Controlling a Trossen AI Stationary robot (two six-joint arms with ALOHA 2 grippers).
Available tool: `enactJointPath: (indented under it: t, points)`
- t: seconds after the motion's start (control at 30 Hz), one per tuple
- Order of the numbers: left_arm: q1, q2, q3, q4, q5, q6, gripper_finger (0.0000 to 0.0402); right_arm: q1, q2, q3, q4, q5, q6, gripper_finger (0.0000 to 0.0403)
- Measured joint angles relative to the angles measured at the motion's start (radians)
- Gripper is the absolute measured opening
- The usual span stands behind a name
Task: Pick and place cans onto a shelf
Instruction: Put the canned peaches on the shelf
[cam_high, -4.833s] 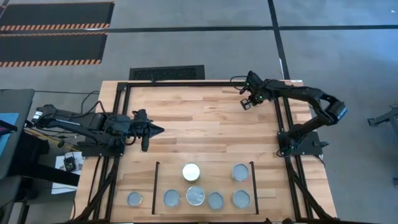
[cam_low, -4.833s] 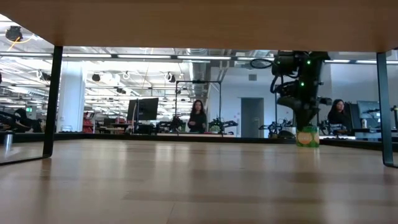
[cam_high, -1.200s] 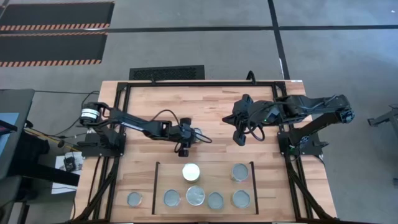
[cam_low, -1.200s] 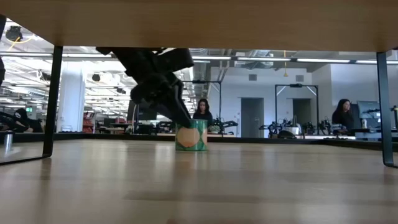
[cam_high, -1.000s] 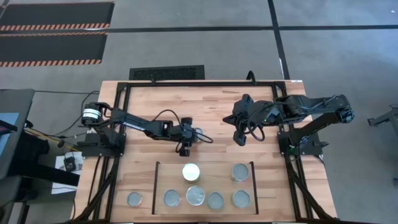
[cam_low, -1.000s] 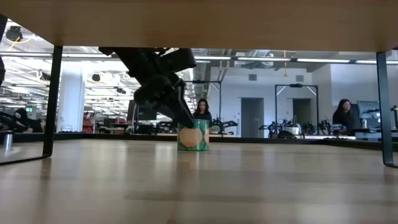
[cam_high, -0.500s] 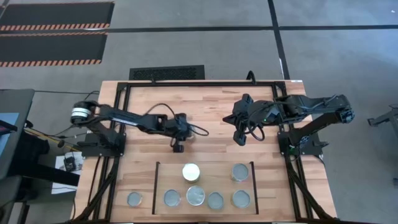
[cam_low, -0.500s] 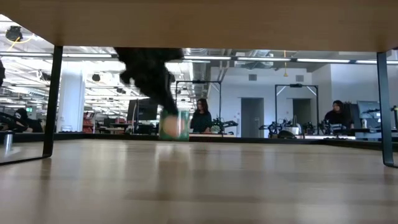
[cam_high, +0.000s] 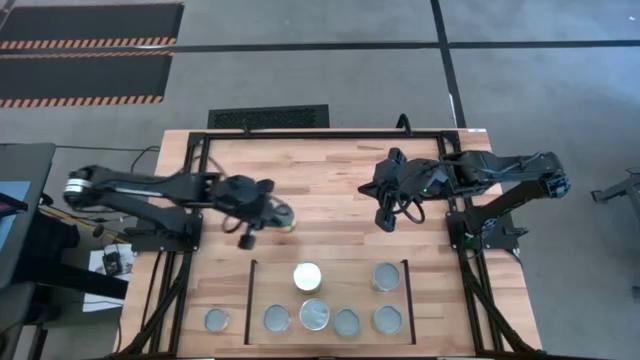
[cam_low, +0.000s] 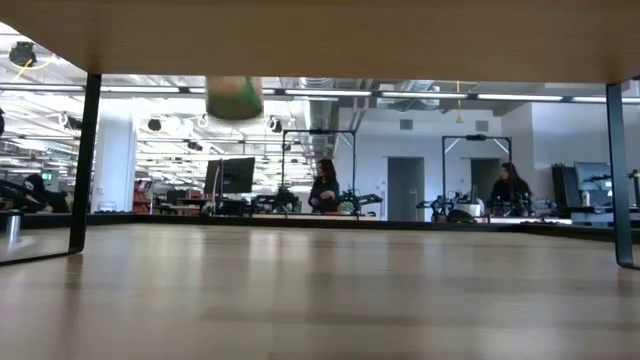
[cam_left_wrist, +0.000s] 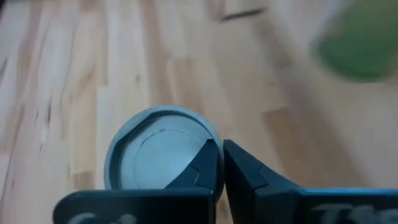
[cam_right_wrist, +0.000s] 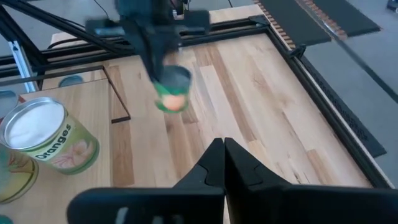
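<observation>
Left gripper (cam_high: 262, 215) closed on can (cam_high: 284, 216): green label, grey lid, lifted above table (cam_high: 330, 180), behind shelf (cam_high: 330, 290). Right gripper (cam_high: 384, 215) shut, empty, mid-table.

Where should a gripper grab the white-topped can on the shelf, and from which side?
Probably side wall just under the rim, from straight above: the white-topped can stands upright. Fingers on its left and right flanks; the wider can crowds another side.

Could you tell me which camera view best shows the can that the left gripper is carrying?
The right wrist view: the carried can hangs clear of the table under the left gripper, green label visible. The left wrist view shows only its grey top; the high view mostly hides it; the low view catches a blurred bottom.
</observation>
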Motion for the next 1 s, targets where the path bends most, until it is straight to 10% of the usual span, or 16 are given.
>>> enactJointPath:
  t: [0.3, 1.0]
  points:
    - [-0.238, -0.128, 0.071, -0.064, -0.067, -0.038, 0.0000, 0.000, 0.000, 0.000, 0.009, -0.002, -0.043, 0.0012]
    - [-0.519, 0.155, 0.329, -0.273, -0.158, -0.108, 0.0000, 0.003, 0.000, 0.000, -0.003, -0.046, -0.077, 0.0012]
